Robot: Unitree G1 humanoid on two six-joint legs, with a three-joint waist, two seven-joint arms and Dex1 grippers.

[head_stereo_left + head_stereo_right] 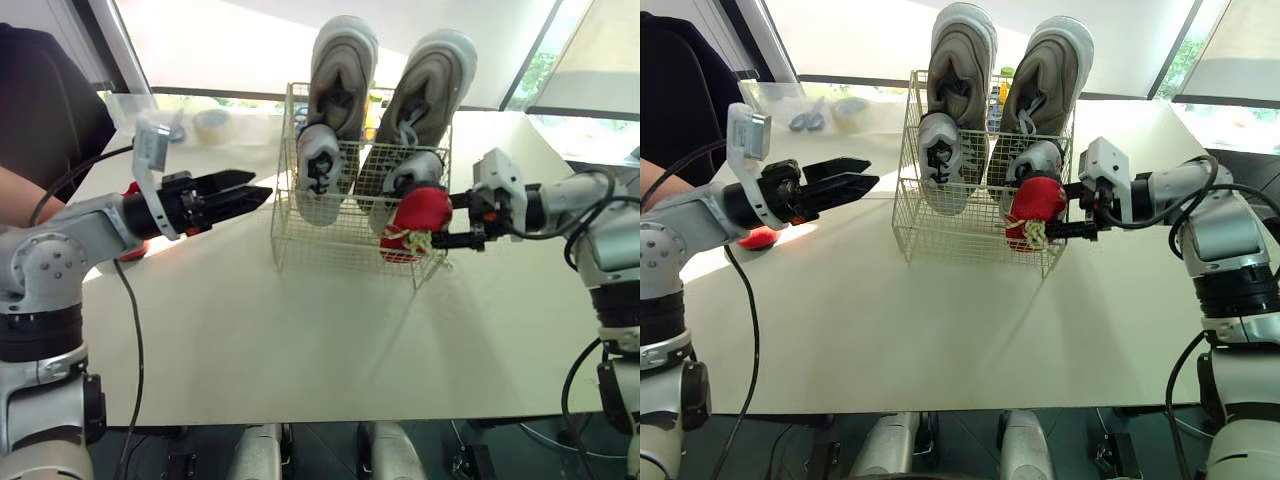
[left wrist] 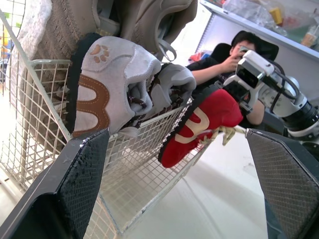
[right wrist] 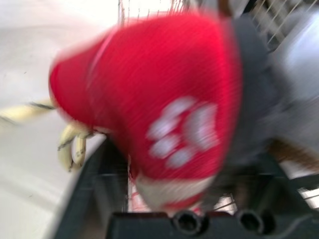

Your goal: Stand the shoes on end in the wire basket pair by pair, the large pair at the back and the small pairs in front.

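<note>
- Opening its fingers around a red shoe [image 1: 415,215], the right gripper [image 1: 441,239] is letting go of it above the table [image 1: 300,350] at the front right corner of the wire basket [image 1: 300,248]; whether it is touching the mesh cannot be told.
- Two large grey shoes [image 1: 340,70] are standing on end at the back of the basket, with two small grey shoes [image 1: 318,165] in front of them.
- The left gripper [image 1: 255,190] is hovering left of the basket, jaws spread wide and empty.
- A red object [image 1: 758,238], possibly a second shoe, is lying on the table behind the left arm.
</note>
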